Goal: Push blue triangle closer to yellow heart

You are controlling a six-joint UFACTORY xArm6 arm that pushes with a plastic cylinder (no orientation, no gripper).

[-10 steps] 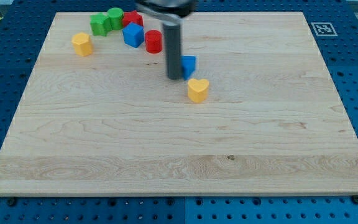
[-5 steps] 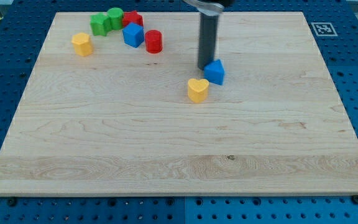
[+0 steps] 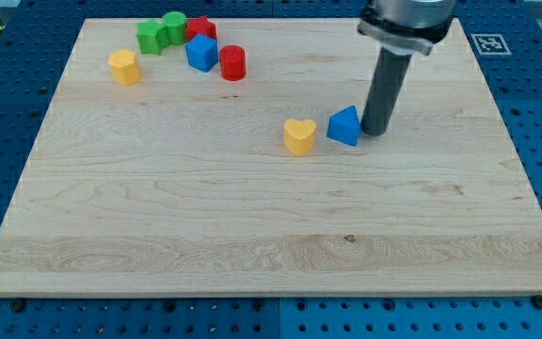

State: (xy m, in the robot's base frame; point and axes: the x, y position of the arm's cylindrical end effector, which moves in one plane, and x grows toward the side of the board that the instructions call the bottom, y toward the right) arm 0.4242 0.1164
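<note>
Eight blocks lie on the counter [image 3: 252,245]: two blue, two yellow, two red and two green.

The blue triangle [image 3: 344,126] sits a little above the counter's middle, towards the right edge, just beside the yellow heart [image 3: 299,137], with a narrow strip of bare wood between them. My tip [image 3: 374,131] stands at the triangle's right side, touching it or nearly so; I cannot tell which. The rod carries no jaws, so there is nothing to be apart or together.

The other six blocks crowd near the top-left corner. A yellow block [image 3: 124,67], its shape unclear, sits alone nearest the left edge. Two green blocks, one [image 3: 151,37] just beside the other [image 3: 174,25], lie close to the top edge. Right of them a red block [image 3: 201,28] touches a blue block [image 3: 201,54], and a red cylinder [image 3: 232,62] stands just beside that.

Nothing lies between the triangle and the heart. The cluster is well apart from both.
</note>
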